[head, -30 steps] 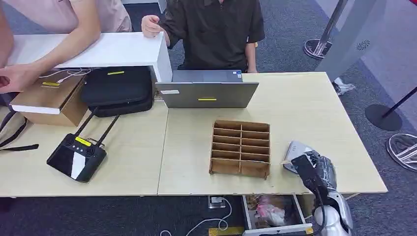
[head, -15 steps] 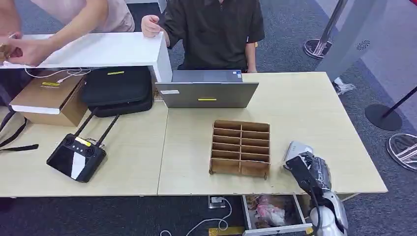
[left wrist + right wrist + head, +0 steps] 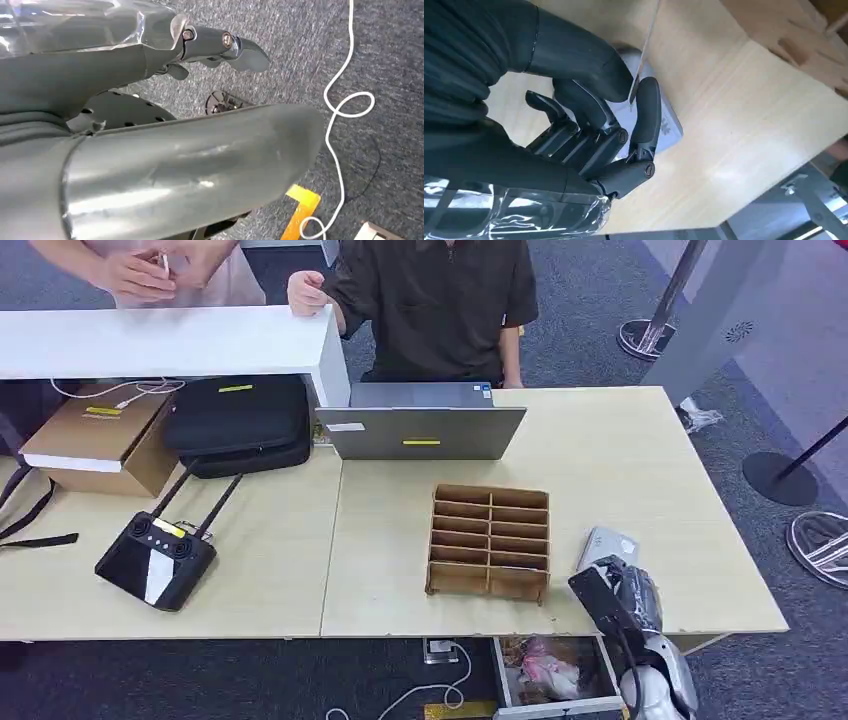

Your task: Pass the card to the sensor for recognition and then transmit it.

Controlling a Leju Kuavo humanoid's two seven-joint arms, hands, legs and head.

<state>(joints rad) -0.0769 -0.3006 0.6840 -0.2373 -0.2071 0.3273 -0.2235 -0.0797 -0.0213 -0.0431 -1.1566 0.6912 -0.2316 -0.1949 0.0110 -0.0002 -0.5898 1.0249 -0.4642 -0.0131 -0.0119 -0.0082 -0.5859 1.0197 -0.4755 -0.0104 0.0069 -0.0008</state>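
I see the thin card (image 3: 646, 37) edge-on in the right wrist view, pinched between the thick thumb and a dark finger of my right hand (image 3: 594, 125), held over the flat grey card sensor (image 3: 659, 120) that lies on the pale wooden table (image 3: 734, 130). From the head view the right hand (image 3: 622, 592) sits at the table's near right edge, just on the near side of the sensor (image 3: 606, 543), which lies beside the brown partitioned wooden organiser (image 3: 489, 541). Beyond the organiser stands a grey laptop (image 3: 421, 421). My left hand (image 3: 220, 45) hangs over grey carpet (image 3: 300, 45) with its fingers loosely apart and nothing in them. A white cable (image 3: 345, 100) loops on the carpet.
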